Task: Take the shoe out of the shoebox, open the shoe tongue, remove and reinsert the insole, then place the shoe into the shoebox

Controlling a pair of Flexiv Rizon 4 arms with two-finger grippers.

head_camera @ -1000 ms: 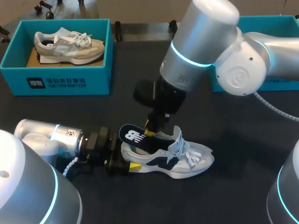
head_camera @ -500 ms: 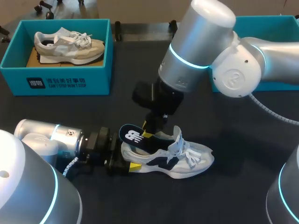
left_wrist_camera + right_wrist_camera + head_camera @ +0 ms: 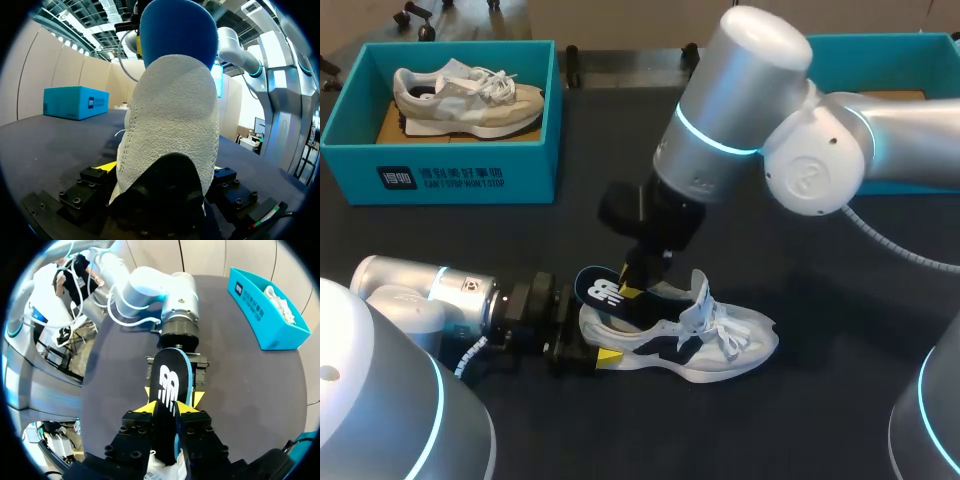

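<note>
At the far left corner of the dark matte table [image 3: 520, 250] stands an open teal cardboard shoebox [image 3: 470, 180] with a beige and white sneaker [image 3: 470, 100] lying inside it; nearer, my left gripper [image 3: 582, 350] lies low along the table, its fingers clamped on either side of the heel of the white and navy laced sneaker [image 3: 700, 345], which sits upright on the table outside both boxes, toe pointing right; in the left wrist view that heel [image 3: 170, 125] fills the space between the fingers; a dark blue foam insole [image 3: 605, 293] rises tilted out of the shoe's opening, heel end uppermost; my right gripper [image 3: 632, 285] comes down from above and pinches the insole [image 3: 170, 380] narrowly between its yellow tips [image 3: 145, 407]; a second teal box [image 3: 880, 45] shows at the far right behind that arm.
</note>
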